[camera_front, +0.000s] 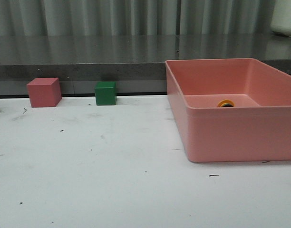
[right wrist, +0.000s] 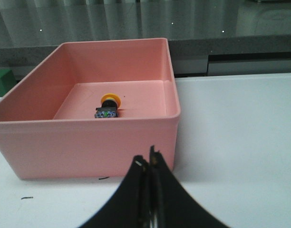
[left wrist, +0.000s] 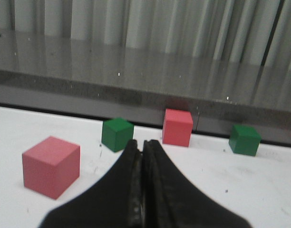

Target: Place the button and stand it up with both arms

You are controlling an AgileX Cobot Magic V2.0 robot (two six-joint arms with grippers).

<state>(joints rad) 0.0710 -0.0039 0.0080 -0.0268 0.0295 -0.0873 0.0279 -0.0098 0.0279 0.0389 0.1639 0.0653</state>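
Note:
The button (right wrist: 107, 107) lies on its side on the floor of a pink bin (right wrist: 83, 142), yellow cap toward the far wall, black body toward me. From the front only its yellow cap (camera_front: 226, 103) shows over the bin's near wall (camera_front: 240, 135). My right gripper (right wrist: 146, 159) is shut and empty, in front of the bin's near wall, outside it. My left gripper (left wrist: 141, 143) is shut with nothing in it, well above the white table, with the cubes ahead of it. Neither arm shows in the front view.
Pink cubes (left wrist: 51, 166) (left wrist: 177, 127) and green cubes (left wrist: 117, 134) (left wrist: 244, 139) stand on the table ahead of the left gripper. In the front view a pink cube (camera_front: 43, 92) and a green cube (camera_front: 105, 93) sit by the dark back ledge (camera_front: 88, 71).

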